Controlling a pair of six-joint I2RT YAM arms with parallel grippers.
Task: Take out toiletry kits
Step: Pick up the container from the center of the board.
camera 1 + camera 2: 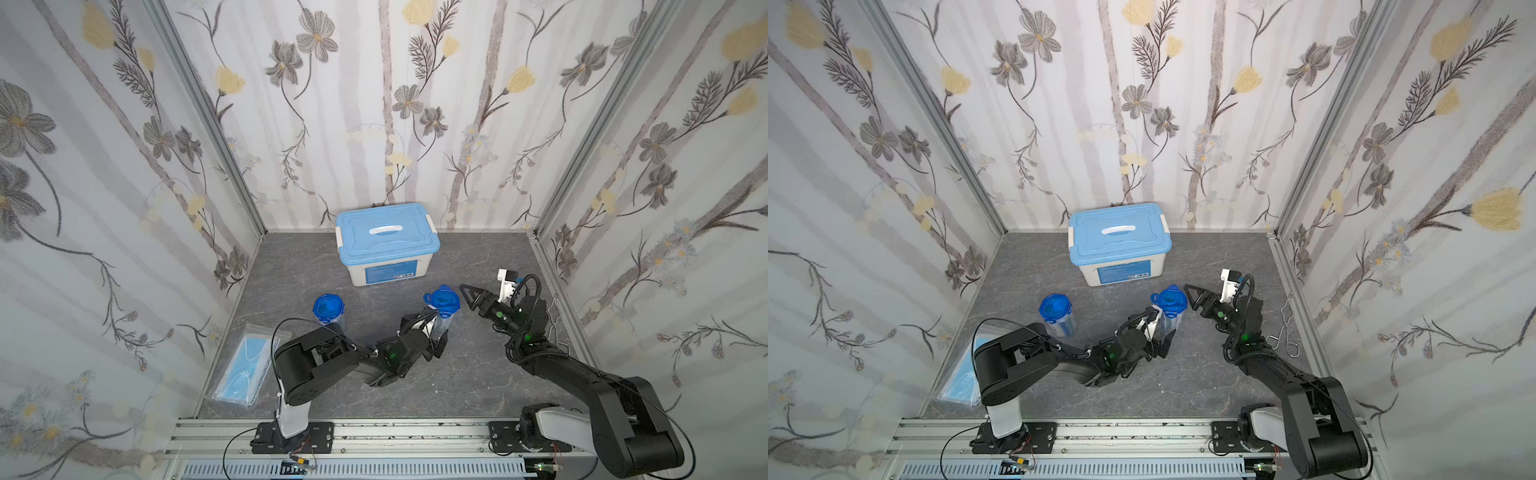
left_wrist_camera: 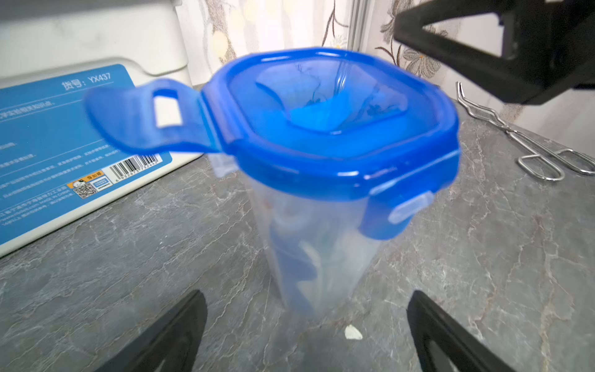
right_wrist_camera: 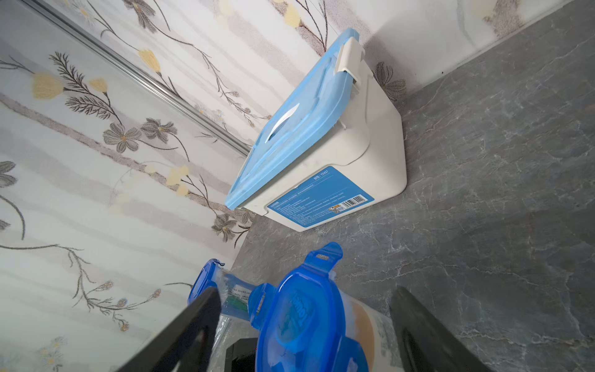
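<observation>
Roughly mid-table, in front of the white box [image 1: 384, 272], a translucent cup [image 2: 315, 251] stands upright, its blue lid [image 2: 335, 109] on and one tab [image 2: 145, 119] flipped outward. The left gripper [image 2: 307, 294] has its jaws spread either side of the cup's base, clear of it. The right gripper [image 1: 467, 297], jaws apart, hovers at the lid. A second lidded cup [image 1: 328, 309] stands apart to the left, the mask bag [image 1: 243, 370] beyond.

In both top views, at centre frame, the black left arm [image 1: 299, 365] covers the lower part of the translucent plastic cup with a blue tabbed lid [image 1: 444, 301]. In a top view, at lower left, it hides a corner of the flat clear bag of blue face masks [image 1: 955, 384]. In the left wrist view the cup's inside is a blur of pale and blue shapes, and the frame edge cuts off both black fingers [image 2: 180, 331] of the left gripper [image 2: 307, 294].
</observation>
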